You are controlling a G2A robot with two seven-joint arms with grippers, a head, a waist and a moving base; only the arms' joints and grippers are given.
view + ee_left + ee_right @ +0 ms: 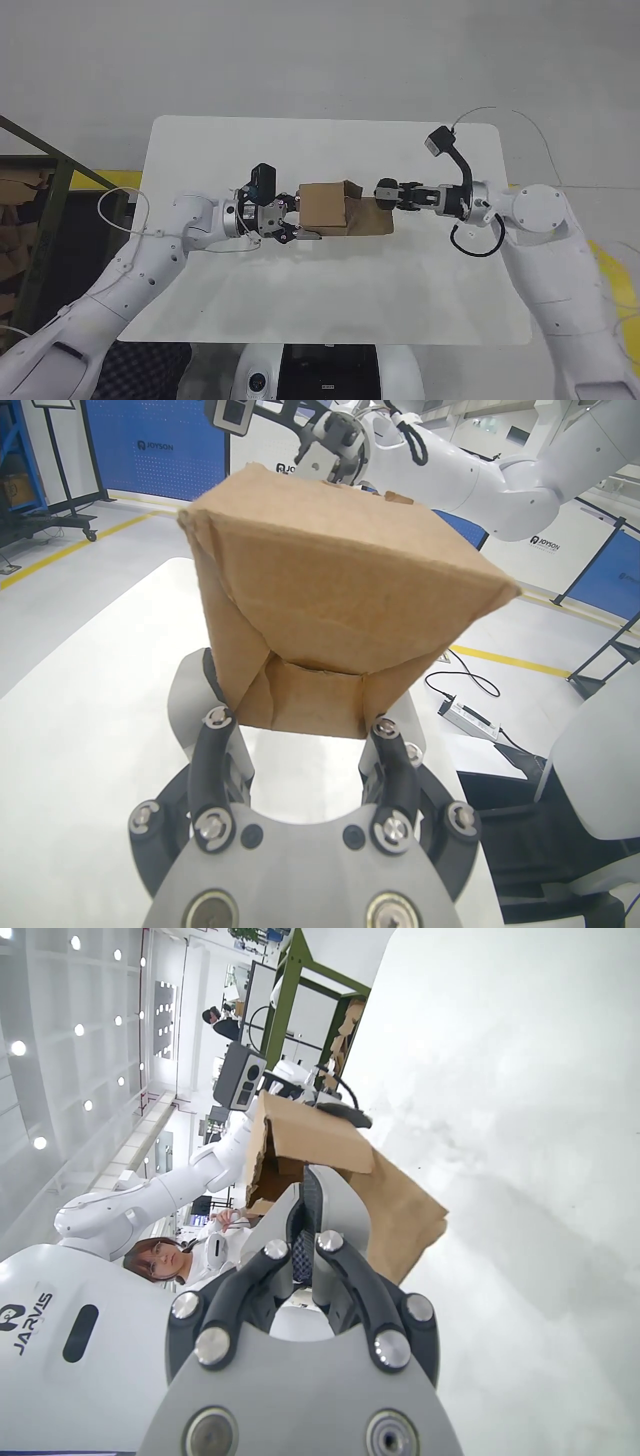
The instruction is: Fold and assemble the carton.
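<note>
We see the left claw (300, 705) clamped on the carton (325, 207) over the counter (330, 290); the right claw (306, 1188), fingers together, meets its open end.

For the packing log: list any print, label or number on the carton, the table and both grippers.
Carton: none on the faces that show.
Table: none.
Left gripper: none.
Right gripper: none.

The brown cardboard carton (325, 205), half-erected, spans both claws: its folded end is clamped inside the left claw (300, 705), and its open, flapped mouth is touched by the closed right claw (306, 1183).
</note>
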